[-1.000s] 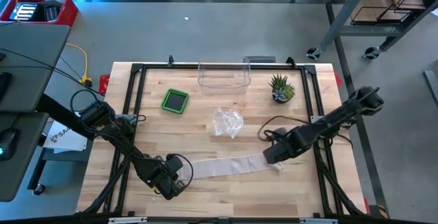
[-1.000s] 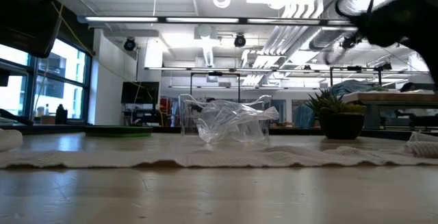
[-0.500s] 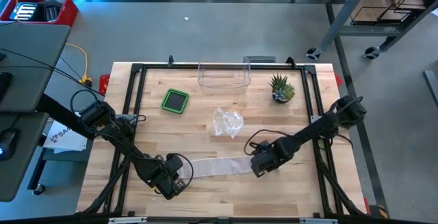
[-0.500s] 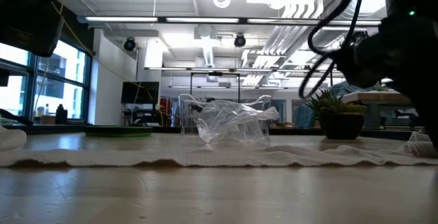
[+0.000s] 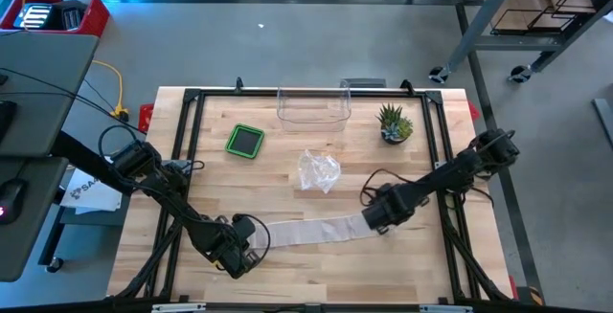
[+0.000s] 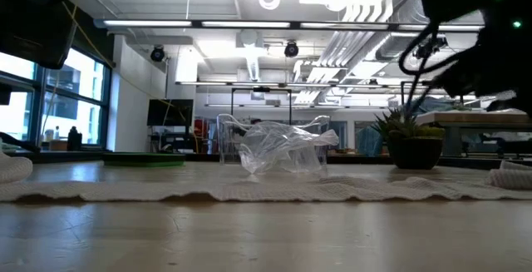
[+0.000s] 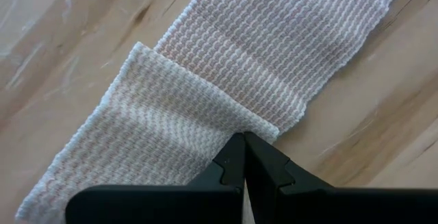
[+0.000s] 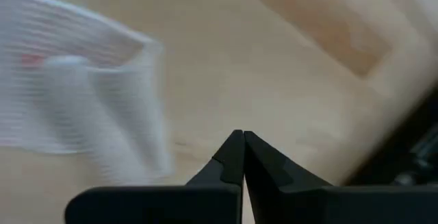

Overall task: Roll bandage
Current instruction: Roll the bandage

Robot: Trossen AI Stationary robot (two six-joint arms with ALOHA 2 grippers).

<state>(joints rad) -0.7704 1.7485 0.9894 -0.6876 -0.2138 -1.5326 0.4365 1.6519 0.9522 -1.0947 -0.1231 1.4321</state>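
Lying flat on the table (image 5: 316,265), the bandage (image 5: 311,229) looks light, soft and floppy. Both the left gripper (image 5: 251,244) and the right gripper (image 5: 375,219) are closed and hold nothing; I would grasp a folded end.

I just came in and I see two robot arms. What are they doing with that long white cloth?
They are working on a bandage that lies stretched flat on the wooden table. The left claw is shut and pressed on one end of it, where the cloth is folded over. The right claw is shut too, hovering by the other end without holding it. No roll has formed so far. A crumpled plastic bag sits nearby.
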